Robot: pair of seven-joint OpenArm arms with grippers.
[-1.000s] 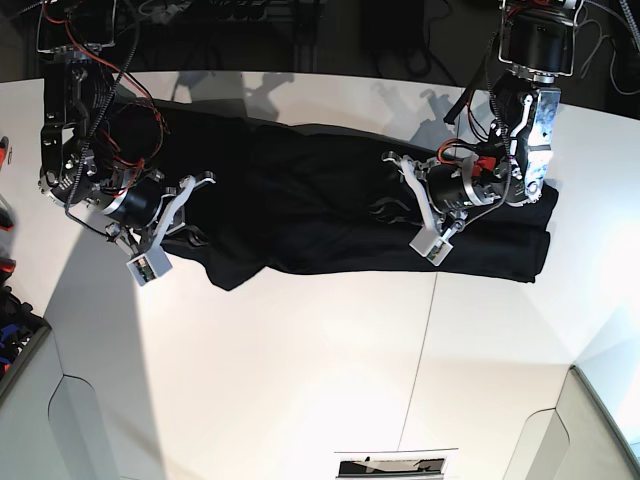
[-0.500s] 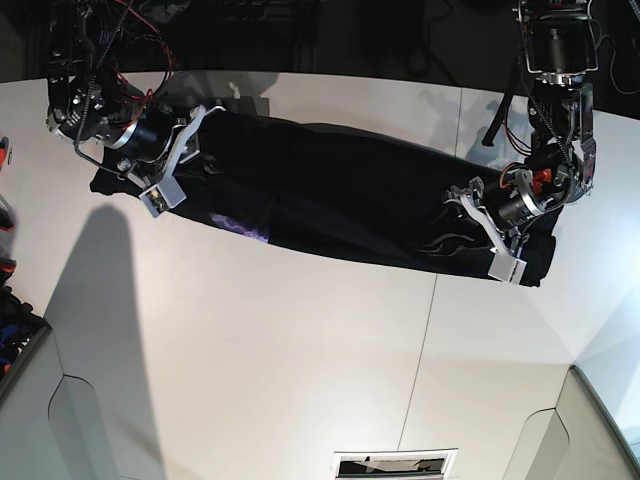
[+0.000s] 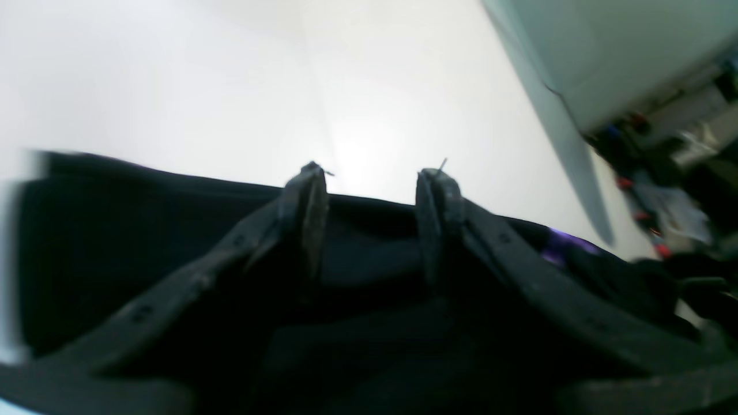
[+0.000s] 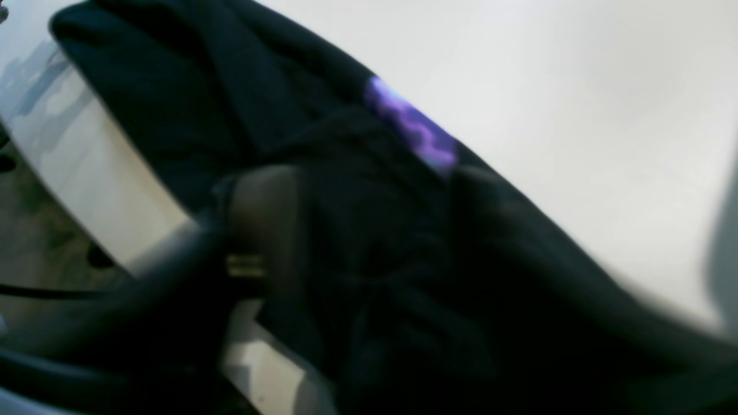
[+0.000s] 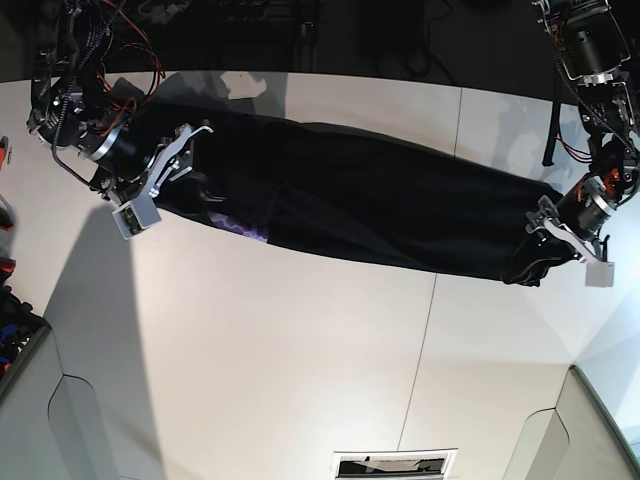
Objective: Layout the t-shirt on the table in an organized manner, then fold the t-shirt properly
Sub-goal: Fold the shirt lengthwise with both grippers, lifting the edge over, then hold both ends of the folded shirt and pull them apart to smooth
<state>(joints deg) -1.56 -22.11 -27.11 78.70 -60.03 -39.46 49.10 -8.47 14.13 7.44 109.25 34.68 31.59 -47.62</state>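
Observation:
The black t-shirt [image 5: 380, 215] lies stretched into a long band across the back of the white table [image 5: 300, 350]. A strip of purple print [image 5: 240, 228] shows at its lower left edge. My right gripper [image 5: 188, 162] is at the shirt's left end. In the blurred right wrist view its dark fingers [image 4: 259, 230] stand wide open above bunched black cloth [image 4: 375, 259]. My left gripper [image 5: 548, 238] is at the shirt's right end, near the table's right edge. In the left wrist view its fingers [image 3: 305, 213] stand a little apart with black cloth [image 3: 369, 259] filling the gap.
A dark bin [image 5: 15, 340] with coloured items sits off the table's left edge. A printed label [image 5: 395, 465] lies at the front edge. Grey angled panels [image 5: 590, 430] flank the front corners. A thin seam [image 5: 425, 350] crosses the tabletop.
Both arms have moved apart and the shirt is still a long, narrow band. The left gripper travelled right toward the table edge; the right gripper moved up and left.

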